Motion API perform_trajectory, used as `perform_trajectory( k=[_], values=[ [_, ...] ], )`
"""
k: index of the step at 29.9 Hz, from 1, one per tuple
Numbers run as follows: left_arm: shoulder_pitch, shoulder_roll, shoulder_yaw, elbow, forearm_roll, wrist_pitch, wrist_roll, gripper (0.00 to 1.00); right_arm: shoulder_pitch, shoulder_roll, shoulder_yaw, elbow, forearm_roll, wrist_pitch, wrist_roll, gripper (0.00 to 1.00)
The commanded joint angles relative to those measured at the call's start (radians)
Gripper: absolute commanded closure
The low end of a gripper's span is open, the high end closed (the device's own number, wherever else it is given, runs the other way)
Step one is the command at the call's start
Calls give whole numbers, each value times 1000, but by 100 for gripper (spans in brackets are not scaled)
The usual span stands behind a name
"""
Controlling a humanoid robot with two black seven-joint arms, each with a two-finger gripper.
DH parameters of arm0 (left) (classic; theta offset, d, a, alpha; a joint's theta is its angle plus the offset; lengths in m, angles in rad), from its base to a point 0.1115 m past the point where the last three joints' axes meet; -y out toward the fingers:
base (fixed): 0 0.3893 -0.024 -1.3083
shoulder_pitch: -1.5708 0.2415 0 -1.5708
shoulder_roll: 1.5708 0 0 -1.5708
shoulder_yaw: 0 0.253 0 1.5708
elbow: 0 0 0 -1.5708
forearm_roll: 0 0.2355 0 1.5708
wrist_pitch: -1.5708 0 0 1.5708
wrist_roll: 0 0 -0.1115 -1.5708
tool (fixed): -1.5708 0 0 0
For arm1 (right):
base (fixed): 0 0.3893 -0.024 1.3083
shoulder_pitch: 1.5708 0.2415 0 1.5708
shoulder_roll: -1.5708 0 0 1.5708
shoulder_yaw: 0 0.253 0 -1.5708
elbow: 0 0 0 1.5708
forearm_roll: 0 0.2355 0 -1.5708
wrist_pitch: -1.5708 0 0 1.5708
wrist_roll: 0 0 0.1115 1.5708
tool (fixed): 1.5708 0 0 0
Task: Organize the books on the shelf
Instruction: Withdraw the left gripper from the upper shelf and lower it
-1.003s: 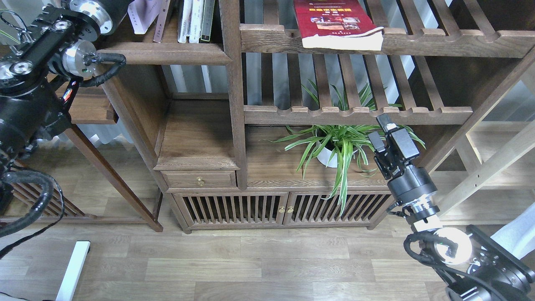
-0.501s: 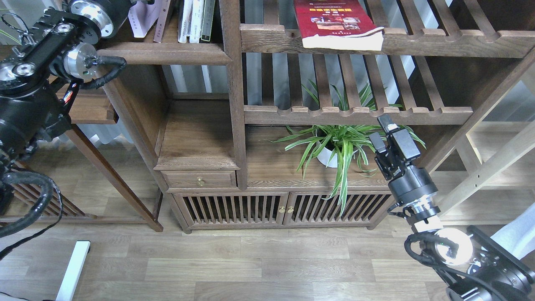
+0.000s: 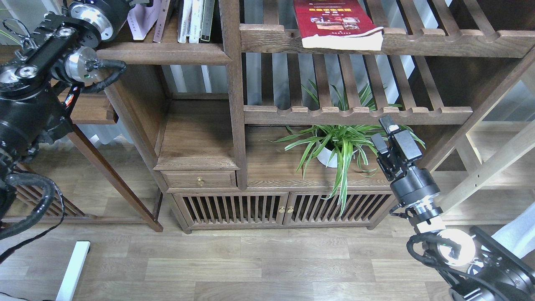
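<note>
Left arm has crept very slightly down and to the right since a second ago; right gripper [image 3: 385, 130] has drifted slightly right and down, otherwise same pose. Left gripper is out of view past the top edge, so I can't tell its state. Right gripper hangs in front of the spider plant [image 3: 340, 146], fingers slightly apart, holding nothing. Red book [image 3: 334, 21] lies flat on the upper slatted rack [image 3: 439, 44], its white page edge overhanging the scalloped front rail. Pale lavender book [image 3: 140, 21] leans on the solid shelf [image 3: 167, 52] at top left, right beside my left arm; more books [image 3: 194, 21] stand upright next to it. Can't make out the maroon one.
</note>
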Motion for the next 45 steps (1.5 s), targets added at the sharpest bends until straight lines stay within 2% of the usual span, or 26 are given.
perform_trajectory(
  k=[1,10,25,45],
  values=[
    [-3,0,7,0,-11,1,0,81,0,-1,1,0,0,0,0,9],
    [-8,-2,10,0,-11,8,0,70,-9,-9,-2,2,0,0,0,10],
    [-36,-6,7,-4,-13,11,0,67,-17,-15,-3,0,0,0,0,10],
    [-129,-5,-2,-11,-54,11,-2,65,-23,-17,-15,0,-2,0,-2,9]
  ],
)
